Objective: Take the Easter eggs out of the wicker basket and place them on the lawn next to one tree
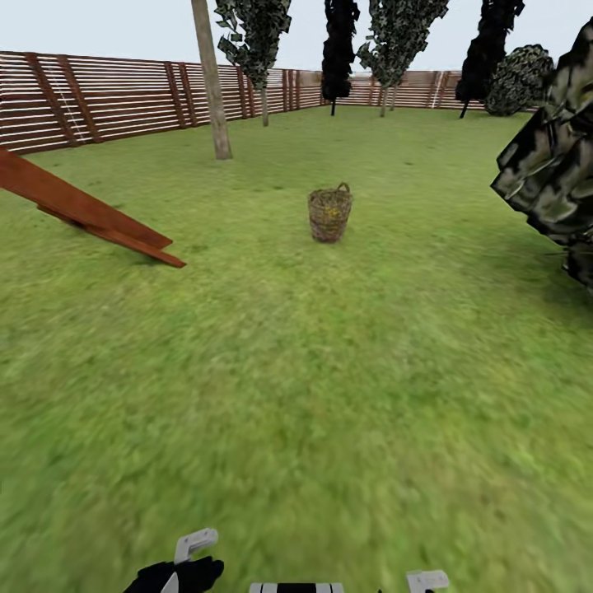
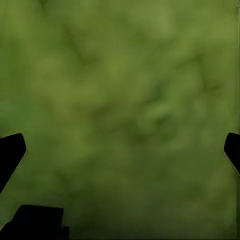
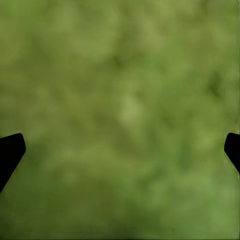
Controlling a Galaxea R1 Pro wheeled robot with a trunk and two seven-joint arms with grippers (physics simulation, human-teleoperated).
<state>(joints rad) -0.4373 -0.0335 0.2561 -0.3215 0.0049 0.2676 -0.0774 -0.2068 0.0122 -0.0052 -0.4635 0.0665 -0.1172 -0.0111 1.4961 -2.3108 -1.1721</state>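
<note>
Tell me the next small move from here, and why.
Probably roll the base straight ahead toward the basket. It stands upright on the grass well beyond both arms, something yellow showing through its weave. Both wrist views show bare grass between wide-spread fingers, nothing held.

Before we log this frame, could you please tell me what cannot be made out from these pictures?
- Easter eggs: head view, only a yellow blur through the weave of the wicker basket; their count is unreadable.
- Tree: head view, its top is cut off by the upper edge.
- Left gripper and right gripper: wrist views, fingertips at the side edges, over blurred lawn.
</note>
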